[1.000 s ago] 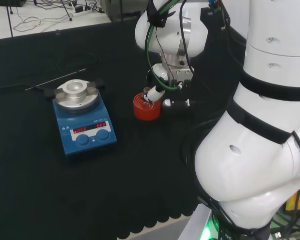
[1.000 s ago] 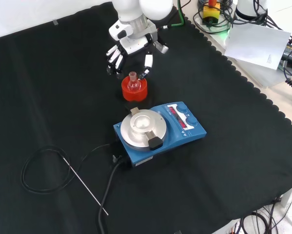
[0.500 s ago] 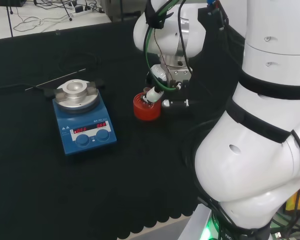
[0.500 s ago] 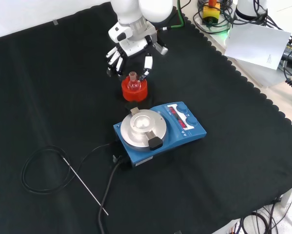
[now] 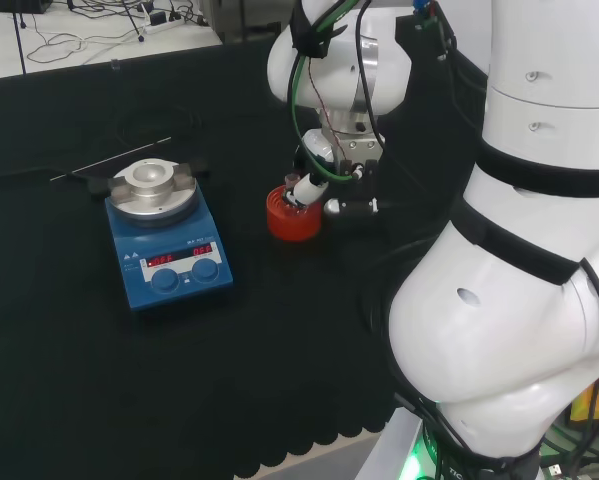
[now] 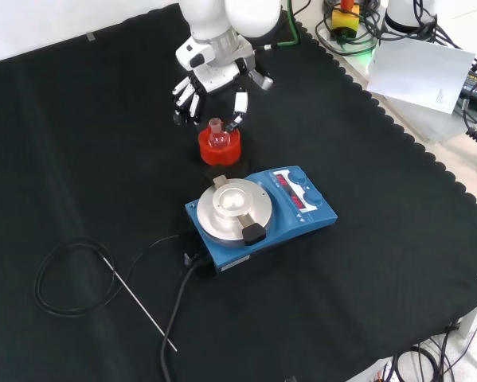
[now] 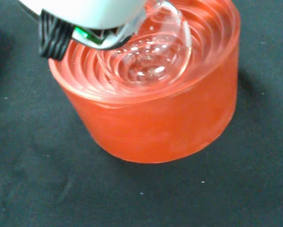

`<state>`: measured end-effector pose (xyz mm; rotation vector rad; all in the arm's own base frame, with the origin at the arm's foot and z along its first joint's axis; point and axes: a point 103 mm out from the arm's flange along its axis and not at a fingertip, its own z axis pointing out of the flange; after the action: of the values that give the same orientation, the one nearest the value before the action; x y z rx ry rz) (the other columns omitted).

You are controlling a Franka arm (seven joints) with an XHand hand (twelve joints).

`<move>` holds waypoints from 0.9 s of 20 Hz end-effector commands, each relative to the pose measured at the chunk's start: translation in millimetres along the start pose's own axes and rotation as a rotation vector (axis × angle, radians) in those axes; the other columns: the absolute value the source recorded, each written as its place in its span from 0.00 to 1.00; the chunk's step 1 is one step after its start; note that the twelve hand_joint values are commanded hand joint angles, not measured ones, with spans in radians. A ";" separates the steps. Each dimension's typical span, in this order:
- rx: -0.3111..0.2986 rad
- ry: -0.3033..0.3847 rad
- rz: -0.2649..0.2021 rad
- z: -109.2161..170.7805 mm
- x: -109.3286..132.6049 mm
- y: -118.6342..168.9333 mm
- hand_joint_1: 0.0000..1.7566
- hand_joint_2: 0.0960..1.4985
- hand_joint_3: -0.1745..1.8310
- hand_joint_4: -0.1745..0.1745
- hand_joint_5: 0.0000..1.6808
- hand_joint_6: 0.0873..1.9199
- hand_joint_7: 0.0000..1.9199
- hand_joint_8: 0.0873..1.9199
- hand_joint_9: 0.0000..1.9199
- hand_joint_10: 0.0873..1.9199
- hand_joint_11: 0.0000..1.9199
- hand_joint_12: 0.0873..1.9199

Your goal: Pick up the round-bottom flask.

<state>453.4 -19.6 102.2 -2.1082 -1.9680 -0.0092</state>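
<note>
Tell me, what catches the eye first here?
The red ribbed stand glows against the black cloth, with a small clear round-bottom flask seated in it. The black and white hand hovers just beyond it in the front view, fingers spread. Nearer the camera sits a blue hotplate.

You are working under even, bright overhead light — the black cloth (image 6: 79,159) is absorbing most of it and showing almost no cast shadows in the head and front views. The white arm links (image 5: 519,300) are reading near overexposed. In the wrist view, small highlights are glinting off the round-bottom flask (image 7: 148,56), a soft shadow is falling beside the red ribbed stand (image 7: 155,118), and the hand (image 7: 84,12) is blurring — too close for focus.
</note>
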 end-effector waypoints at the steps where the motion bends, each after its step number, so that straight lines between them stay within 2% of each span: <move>1: -0.008 -0.001 -0.008 -3.9 5.9 0.1 0.55 0.33 0.43 0.26 0.57 0.35 0.20 0.34 0.31 0.32 0.14 0.70; 4: -0.009 0.011 -0.010 -6.2 2.3 -0.1 0.55 0.33 0.43 0.25 0.58 0.34 0.20 0.34 0.32 0.32 0.15 0.70; 13: -0.012 -0.021 -0.007 -6.4 7.8 0.3 0.55 0.34 0.43 0.23 0.61 0.34 0.20 0.34 0.32 0.31 0.15 0.70; 14: -0.015 -0.030 -0.011 -6.8 8.5 0.4 0.58 0.40 0.39 0.51 0.65 0.34 0.21 0.34 0.33 0.31 0.15 0.70; 15: -0.019 -0.040 -0.013 -7.5 9.8 0.6 0.60 0.44 0.36 0.73 0.68 0.34 0.22 0.34 0.34 0.31 0.16 0.70; 16: -0.026 -0.045 -0.014 -8.4 10.2 0.6 0.61 0.46 0.34 0.87 0.71 0.33 0.23 0.34 0.35 0.31 0.17 0.69; 18: -0.026 -0.052 -0.011 -11.9 10.4 0.7 0.63 0.47 0.32 0.97 0.73 0.31 0.24 0.34 0.36 0.30 0.18 0.69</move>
<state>456.0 -13.5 110.6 -2.1207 -1.9993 0.0057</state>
